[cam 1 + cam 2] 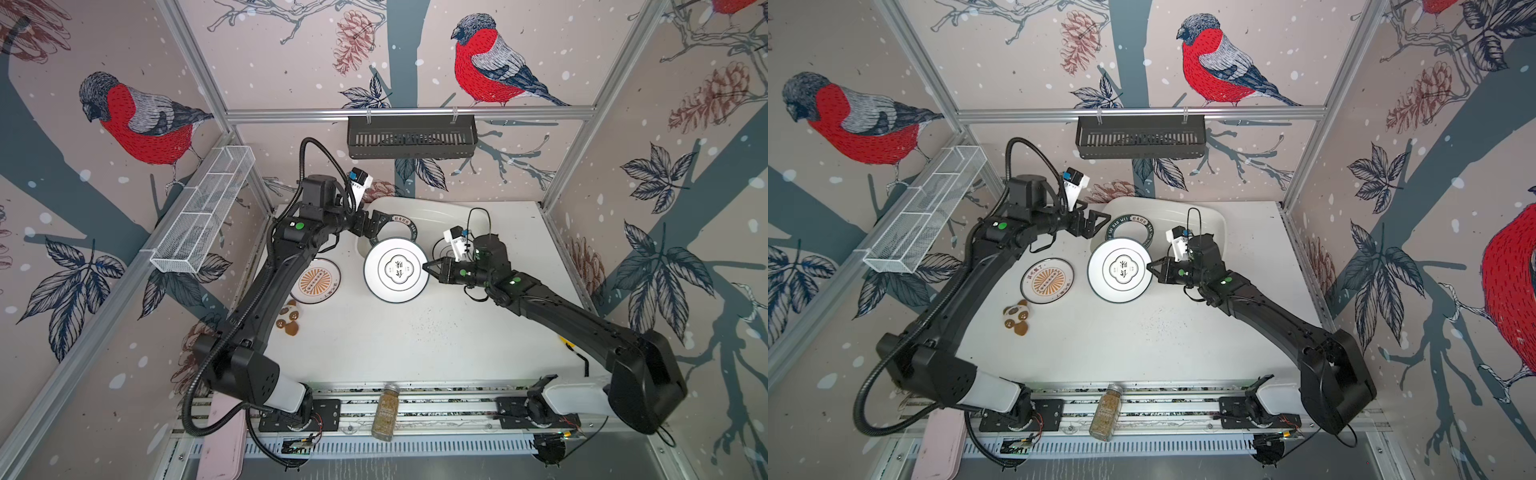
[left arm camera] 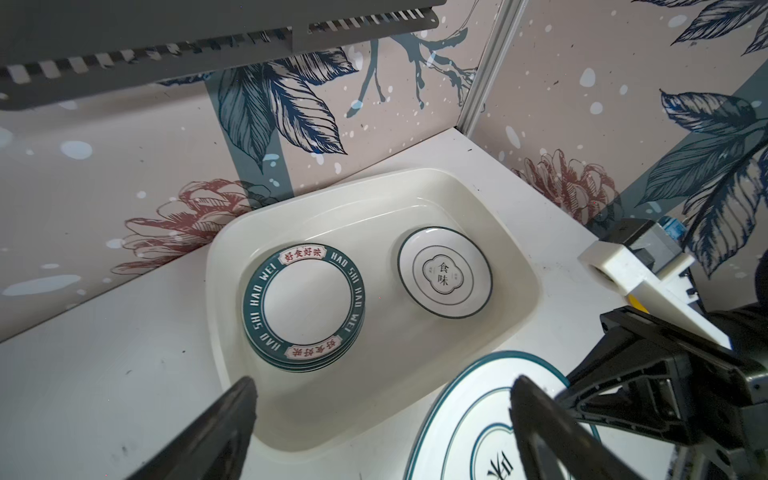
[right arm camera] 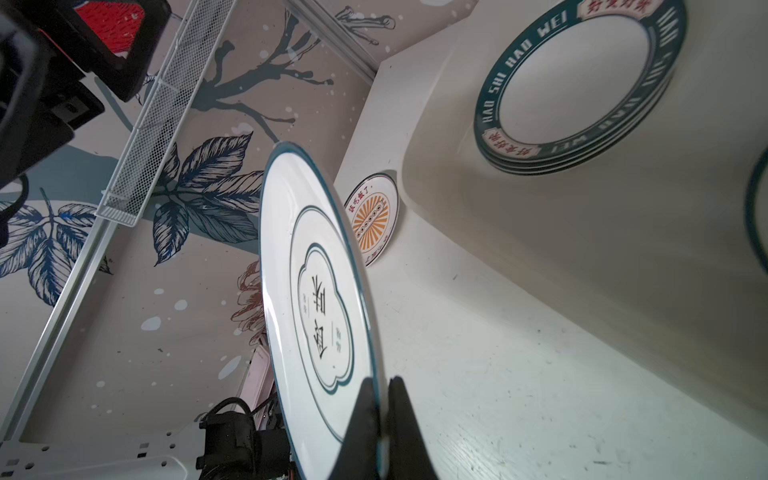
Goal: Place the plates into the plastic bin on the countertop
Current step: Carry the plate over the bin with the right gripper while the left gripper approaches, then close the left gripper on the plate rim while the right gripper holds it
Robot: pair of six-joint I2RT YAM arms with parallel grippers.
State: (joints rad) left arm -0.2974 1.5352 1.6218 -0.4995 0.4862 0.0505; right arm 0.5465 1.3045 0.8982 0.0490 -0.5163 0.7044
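My right gripper is shut on the rim of a white plate with a flower emblem, holding it above the countertop at the front edge of the plastic bin. In the bin lie a stack of green-lettered plates and a second emblem plate. My left gripper is open and empty over the bin's left front corner, next to the green stack. An orange-sunburst plate lies flat on the countertop, left of the held plate.
Brown cookie-like pieces lie in front of the orange-sunburst plate. A black slotted basket hangs on the back wall above the bin. A white wire rack runs along the left wall. A spice jar lies on the front rails.
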